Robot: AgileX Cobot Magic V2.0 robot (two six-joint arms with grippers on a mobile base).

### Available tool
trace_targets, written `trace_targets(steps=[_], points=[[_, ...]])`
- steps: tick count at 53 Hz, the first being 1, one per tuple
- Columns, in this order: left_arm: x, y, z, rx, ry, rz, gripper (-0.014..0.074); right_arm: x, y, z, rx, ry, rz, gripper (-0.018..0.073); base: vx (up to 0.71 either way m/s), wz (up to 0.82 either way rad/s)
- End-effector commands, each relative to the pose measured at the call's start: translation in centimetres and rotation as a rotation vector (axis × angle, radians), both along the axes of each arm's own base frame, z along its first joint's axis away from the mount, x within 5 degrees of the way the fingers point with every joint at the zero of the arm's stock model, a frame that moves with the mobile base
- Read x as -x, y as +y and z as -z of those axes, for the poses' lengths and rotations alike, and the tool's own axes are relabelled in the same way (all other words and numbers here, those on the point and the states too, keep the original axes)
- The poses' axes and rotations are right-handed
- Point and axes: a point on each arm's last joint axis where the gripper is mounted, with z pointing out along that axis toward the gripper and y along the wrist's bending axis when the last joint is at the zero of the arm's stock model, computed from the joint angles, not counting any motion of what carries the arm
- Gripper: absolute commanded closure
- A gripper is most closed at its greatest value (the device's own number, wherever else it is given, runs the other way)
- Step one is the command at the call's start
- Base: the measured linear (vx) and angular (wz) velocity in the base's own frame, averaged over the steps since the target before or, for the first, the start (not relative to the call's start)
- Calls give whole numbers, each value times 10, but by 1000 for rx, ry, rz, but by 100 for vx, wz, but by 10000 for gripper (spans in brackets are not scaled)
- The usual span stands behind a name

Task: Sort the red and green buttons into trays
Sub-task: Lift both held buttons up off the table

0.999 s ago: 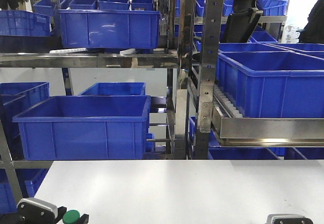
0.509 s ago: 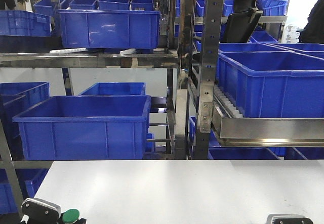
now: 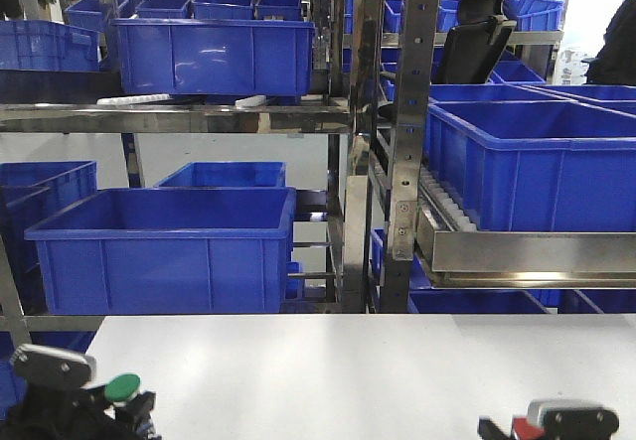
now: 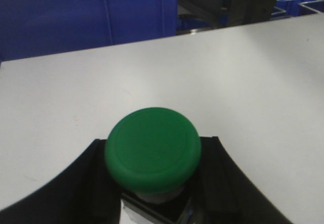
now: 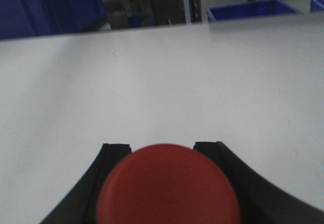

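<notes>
The left pincer [image 4: 157, 141] was closed on the green button [image 4: 152, 149]. In the left wrist view its two black fingers [image 4: 83, 186] stood at both sides of the button. The grey-black switch body sat between them, and the round green cap rose over their tips. The cap looked tilted. In the front view the same button showed at the near left corner of the white tabletop [image 3: 348, 370], on top of the black parts of the left arm. The button was lifted a little above the tabletop.

The right pincer [image 5: 162, 146] was holding the red button [image 5: 167, 188]. The wide red cap filled the space between the two black fingers [image 5: 263, 198] and covered the switch body, so the contact of the fingers with the body was hidden. The cap was blurred because it was very near to the camera. In the front view the right arm showed only as a grey and black part at the near right corner of the tabletop, with a small red spot beside it. The two buttons were well apart from each other, one at each near corner.

Behind the far edge of the tabletop stood a metal rack [image 3: 402, 142] with deep blue crates [image 3: 164, 251] on its shelves. A black office chair [image 3: 475, 38] was partly visible behind the rack, at the upper right.
</notes>
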Motion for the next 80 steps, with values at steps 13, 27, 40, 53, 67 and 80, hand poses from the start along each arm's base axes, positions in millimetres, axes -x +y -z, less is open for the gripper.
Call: trace_targets(steps=[13, 27, 40, 53, 67, 80], points=[[65, 14, -113, 63, -45, -43, 600, 35, 5, -168, 74, -189, -96, 569, 0, 0], [129, 7, -144, 9, -27, 15, 600, 123, -12, -229, 177, -234, 16, 569, 0, 0], [159, 3, -160, 90, -63, 124, 596, 178, -14, -229, 166, -381, 18, 569, 0, 0], [163, 5, -163, 91, -89, 128, 596, 192, -14, -234, 218, -447, 15, 569, 0, 0], [163, 5, -163, 91, -89, 128, 596, 192, -14, -234, 218, -446, 15, 569, 0, 0], [163, 5, -163, 91, -89, 128, 596, 192, -14, -234, 218, -446, 14, 569, 0, 0]])
